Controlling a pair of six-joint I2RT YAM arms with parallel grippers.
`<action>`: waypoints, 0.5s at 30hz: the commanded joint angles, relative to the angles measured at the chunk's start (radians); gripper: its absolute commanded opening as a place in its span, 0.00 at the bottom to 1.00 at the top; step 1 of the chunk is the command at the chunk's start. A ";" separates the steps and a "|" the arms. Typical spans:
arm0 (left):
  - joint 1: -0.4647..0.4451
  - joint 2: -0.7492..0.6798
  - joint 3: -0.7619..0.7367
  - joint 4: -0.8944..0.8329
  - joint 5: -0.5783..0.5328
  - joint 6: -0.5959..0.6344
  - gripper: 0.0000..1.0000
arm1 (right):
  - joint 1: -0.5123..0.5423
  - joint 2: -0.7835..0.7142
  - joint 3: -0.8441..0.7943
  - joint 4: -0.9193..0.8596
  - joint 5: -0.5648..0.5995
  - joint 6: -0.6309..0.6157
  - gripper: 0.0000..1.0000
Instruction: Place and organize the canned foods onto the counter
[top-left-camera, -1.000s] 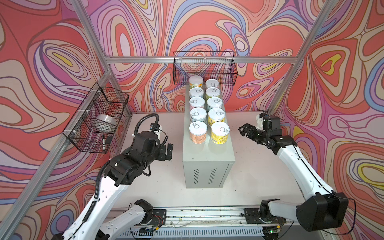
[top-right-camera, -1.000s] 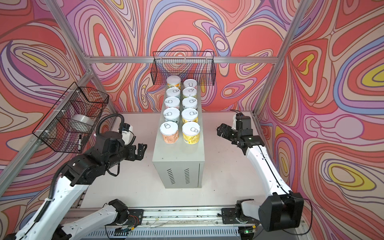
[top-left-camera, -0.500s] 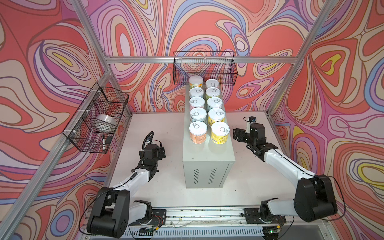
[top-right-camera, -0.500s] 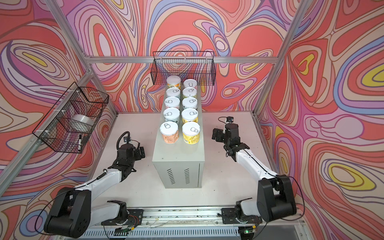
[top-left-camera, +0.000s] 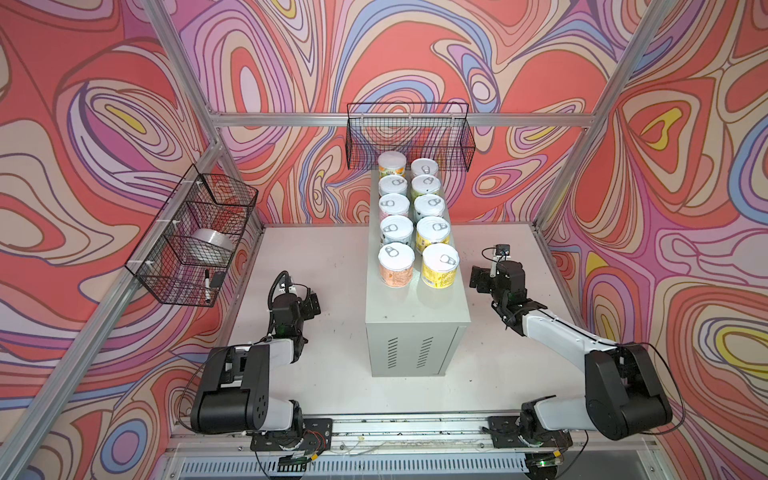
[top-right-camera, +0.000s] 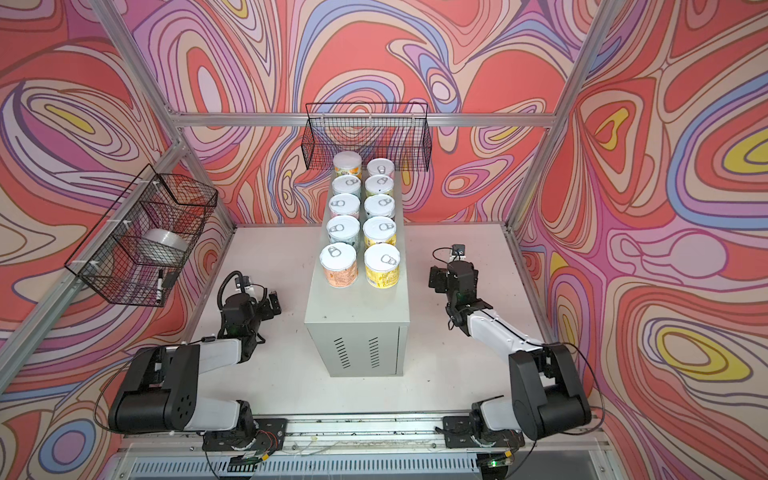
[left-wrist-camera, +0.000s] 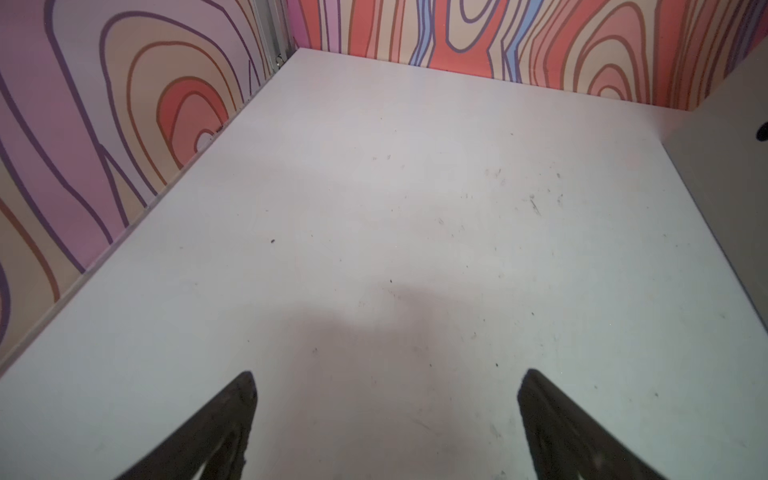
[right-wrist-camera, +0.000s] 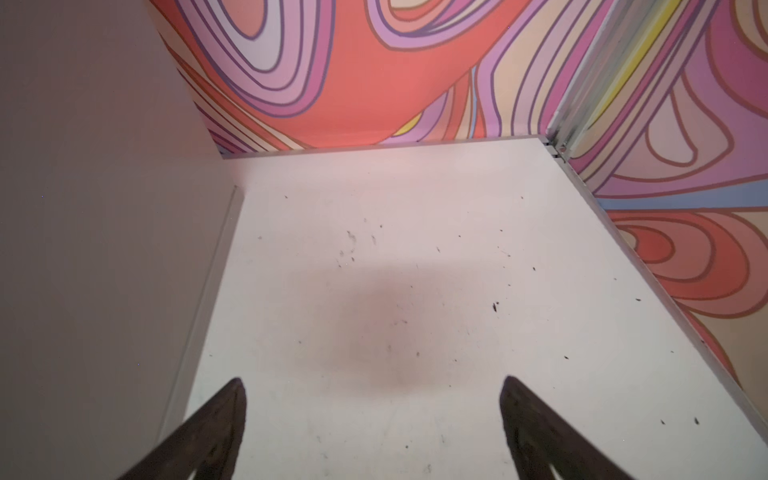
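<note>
Cans (top-left-camera: 397, 227), ten in two rows of five, stand on the counter (top-left-camera: 415, 309), visible only in both top views; wrist views show left gripper (left-wrist-camera: 386, 374) and right gripper (right-wrist-camera: 372, 380) spread wide, empty, above the table (left-wrist-camera: 415, 208).

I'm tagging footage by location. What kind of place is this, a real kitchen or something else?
Probably a robot test booth, not a kitchen: aluminium frame with printed swirl walls, two robot arms mounted on a rail, and a grey cabinet standing in as counter.
</note>
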 joint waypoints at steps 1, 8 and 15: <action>0.000 0.044 -0.041 0.231 0.080 0.043 1.00 | -0.021 0.030 -0.040 0.165 0.087 -0.047 0.98; -0.008 0.079 0.039 0.087 0.104 0.056 1.00 | -0.070 0.276 -0.276 0.833 0.121 -0.124 0.98; -0.018 0.106 0.036 0.145 0.098 0.069 1.00 | -0.192 0.313 -0.211 0.702 -0.246 -0.086 0.99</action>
